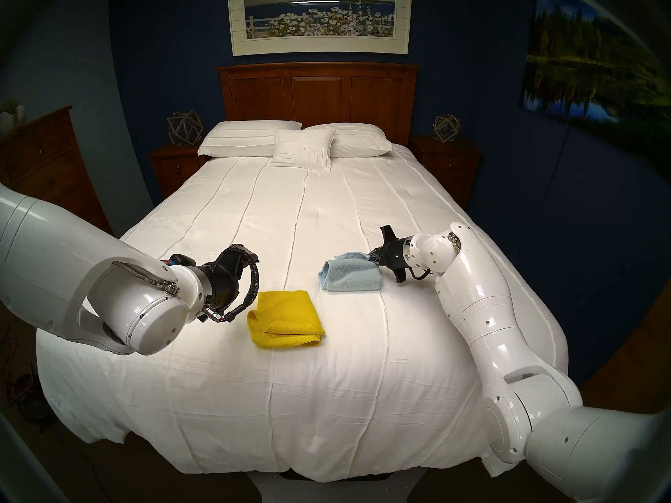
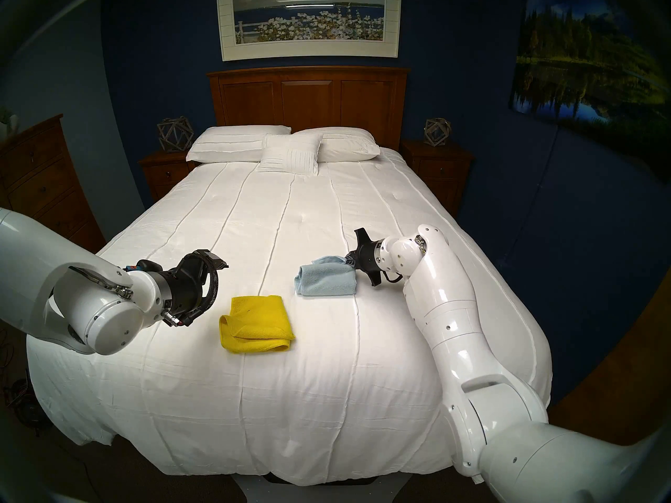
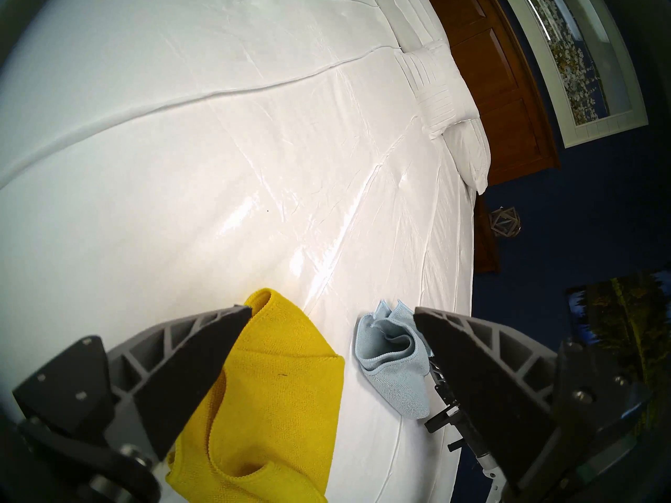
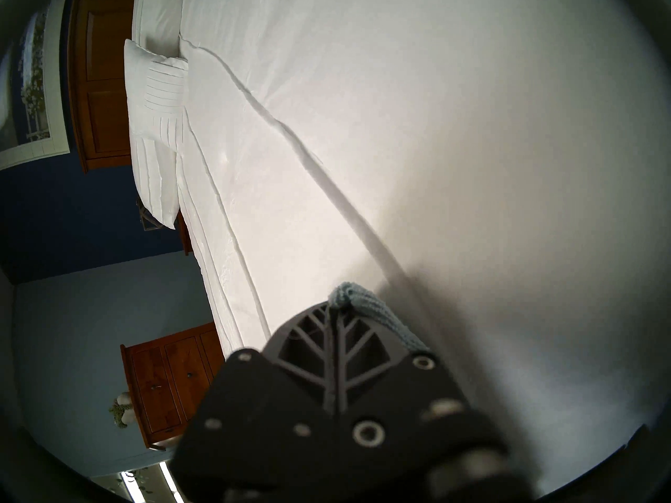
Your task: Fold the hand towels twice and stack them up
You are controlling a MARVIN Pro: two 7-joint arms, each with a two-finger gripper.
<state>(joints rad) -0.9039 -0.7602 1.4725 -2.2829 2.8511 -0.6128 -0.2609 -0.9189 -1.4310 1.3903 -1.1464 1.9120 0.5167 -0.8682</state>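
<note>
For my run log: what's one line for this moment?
left pincer: open, empty | right pincer: shut on blue towel | yellow towel: folded, apart

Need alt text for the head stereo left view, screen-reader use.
The right gripper is shut on a corner of a folded pale blue hand towel lying on a white bedspread. A folded yellow hand towel lies apart from it, nearer the camera, beside the left gripper, which holds nothing. Three white pillows sit by a wooden headboard.
</note>
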